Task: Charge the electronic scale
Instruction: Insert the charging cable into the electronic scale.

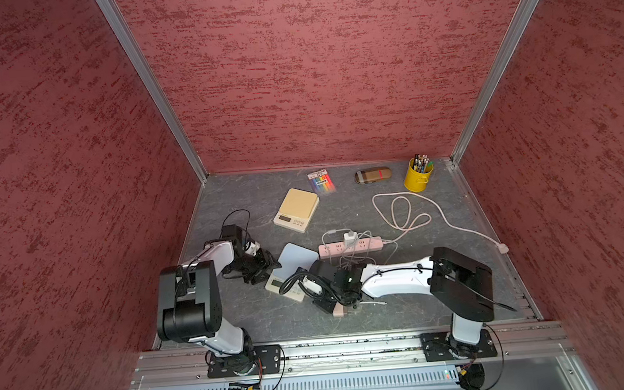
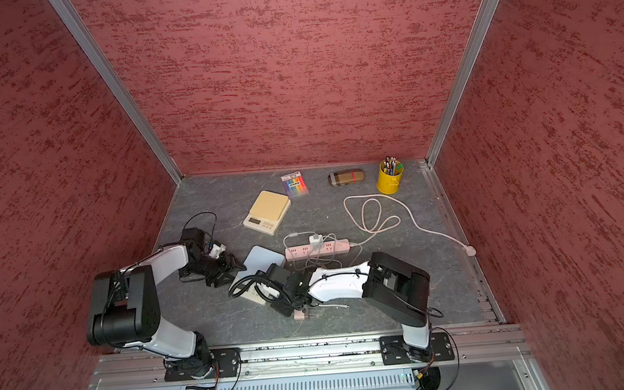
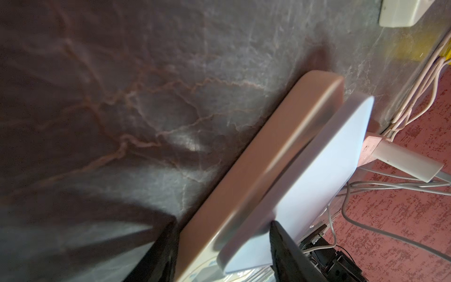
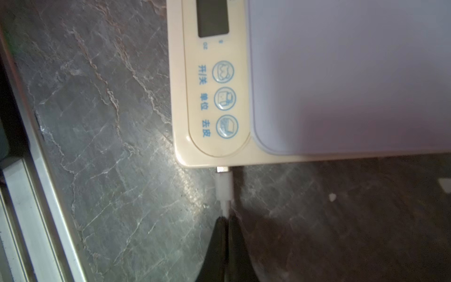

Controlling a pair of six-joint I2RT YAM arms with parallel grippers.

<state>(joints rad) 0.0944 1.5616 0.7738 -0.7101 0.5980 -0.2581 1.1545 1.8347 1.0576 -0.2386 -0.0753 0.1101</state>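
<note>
Left gripper (image 1: 272, 264): low over the gray table (image 1: 259, 318), at the left edge of the blue scale (image 1: 300, 256). It is about half open, and the scale's edge sits between its two fingers (image 3: 156, 254). Both look to press on it (the wrist view is blurry here).
Blue scale: the thing to charge. It lies flat near the front and middle of the table, between the two arms. It has a pale blue top and a cream base with a dark screen (image 4: 212, 18) and three round buttons (image 4: 223, 99).
Yellow scale (image 1: 296, 209): a second one, farther back, well apart from both arms.
Marker pack (image 1: 321, 180): flat by the back wall, just behind the yellow scale.
Right gripper (image 4: 227, 219): closed tight on the thin white cable (image 4: 225, 206), just behind its plug (image 4: 224, 182).
Plug: its metal tip touches the blue scale's side wall, at the corner by the buttons. A bit of metal shows outside.
Power strip (image 1: 348, 246): pink, just to the right of the blue scale, with a white charger (image 1: 350, 237) stuck in it.
Glasses case (image 1: 373, 174): by the back wall.
Pink cord (image 1: 403, 211): lies in loops to the right of the power strip and runs off toward the right wall.
Yellow cup (image 1: 418, 176): in the back right corner, full of pencils.
</note>
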